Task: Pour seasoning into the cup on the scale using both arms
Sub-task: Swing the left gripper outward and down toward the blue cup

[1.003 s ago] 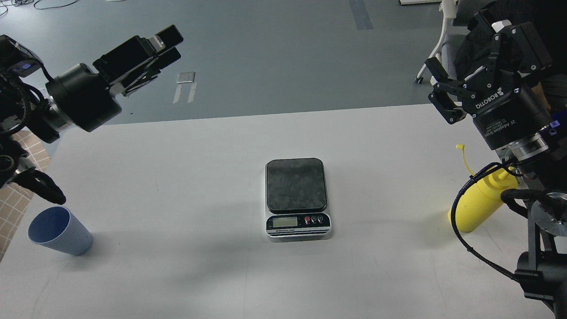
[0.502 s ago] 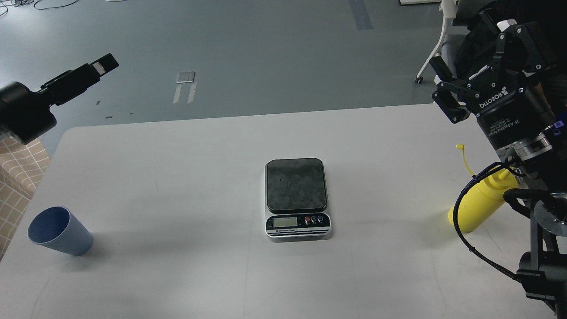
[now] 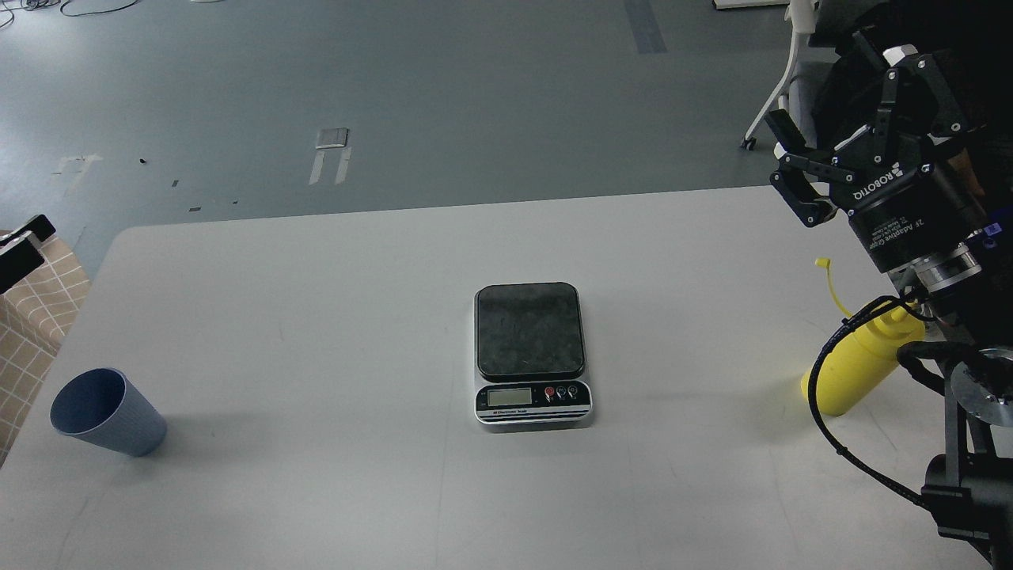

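Scale [image 3: 532, 354] sits dead centre of the white bench [image 3: 316, 301], platform bare. Blue cup [image 3: 108, 412] stands near the left edge toward the front corner, well apart from it. Yellow seasoning [image 3: 855, 362] stands by the right edge, cap dangling on its tether, partly behind the arm's cable. Right gripper [image 3: 847, 103] hangs above the back right corner, fingers spread wide, holding nothing. Left gripper [image 3: 20, 245] is just a dark tip at the left edge; can't tell how its fingers stand.
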{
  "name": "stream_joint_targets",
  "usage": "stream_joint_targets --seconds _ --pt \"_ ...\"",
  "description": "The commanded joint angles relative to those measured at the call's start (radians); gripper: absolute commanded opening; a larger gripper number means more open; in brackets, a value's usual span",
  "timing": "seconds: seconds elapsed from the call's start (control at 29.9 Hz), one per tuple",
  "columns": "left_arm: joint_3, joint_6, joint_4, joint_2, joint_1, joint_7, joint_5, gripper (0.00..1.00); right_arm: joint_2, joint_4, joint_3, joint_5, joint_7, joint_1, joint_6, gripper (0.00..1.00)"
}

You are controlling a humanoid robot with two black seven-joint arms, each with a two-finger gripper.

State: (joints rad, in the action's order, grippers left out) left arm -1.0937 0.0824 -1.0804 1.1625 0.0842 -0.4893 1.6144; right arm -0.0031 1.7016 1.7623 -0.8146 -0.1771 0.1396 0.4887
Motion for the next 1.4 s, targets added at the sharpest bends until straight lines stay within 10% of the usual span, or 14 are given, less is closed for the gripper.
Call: stream_joint_targets --seconds 0.0,1.37 --pt "0.000 0.002 0.049 0.019 -0.060 0.001 -0.002 0.99 0.000 -0.002 -0.001 0.000 0.001 0.002 0.000 1.00" --pt "0.029 0.002 -0.055 0.056 -0.305 0.001 -0.011 0.99 -0.001 0.001 -0.003 -0.003 0.001 0.006 0.000 1.00"
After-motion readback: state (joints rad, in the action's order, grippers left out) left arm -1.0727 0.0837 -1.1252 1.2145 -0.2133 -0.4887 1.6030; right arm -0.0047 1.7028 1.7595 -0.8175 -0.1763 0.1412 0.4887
